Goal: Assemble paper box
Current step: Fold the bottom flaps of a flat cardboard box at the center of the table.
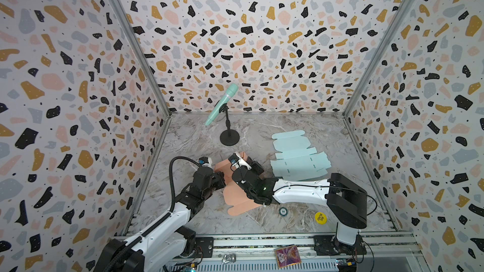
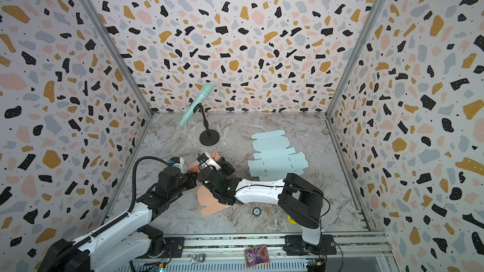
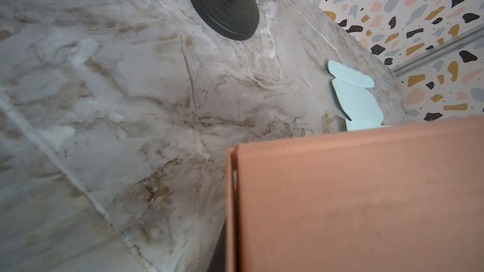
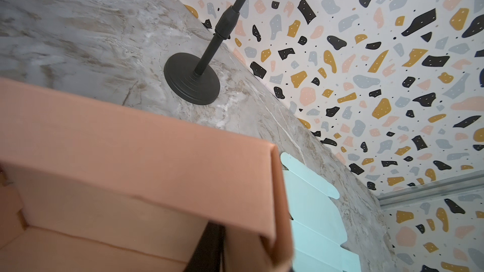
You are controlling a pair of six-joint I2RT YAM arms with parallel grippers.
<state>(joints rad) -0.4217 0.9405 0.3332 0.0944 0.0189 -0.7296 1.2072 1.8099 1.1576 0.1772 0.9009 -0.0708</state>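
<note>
Item, as I see it: orange paper box [image 1: 237, 194], partly folded, near the front middle of the marble table [image 1: 275, 124]. My left gripper [image 1: 218, 179] is clenched on its left wall. Right gripper [image 1: 245, 164] reaches over the box; jaw state I cannot tell. Blue flat cardboard [image 1: 298, 158] lies just right.

Paper box [image 1: 237, 194]: salmon-orange
Flat blank [image 1: 298, 158]: pale mint, at 3 o'clock of the paper box
Microphone [image 1: 222, 103]: mint green
Stand [image 1: 229, 137]: black
Tabletop [image 1: 301, 215]: grey-brown marble
Walls [image 1: 248, 35]: terrazzo, ochre, black, pink, grey
</note>
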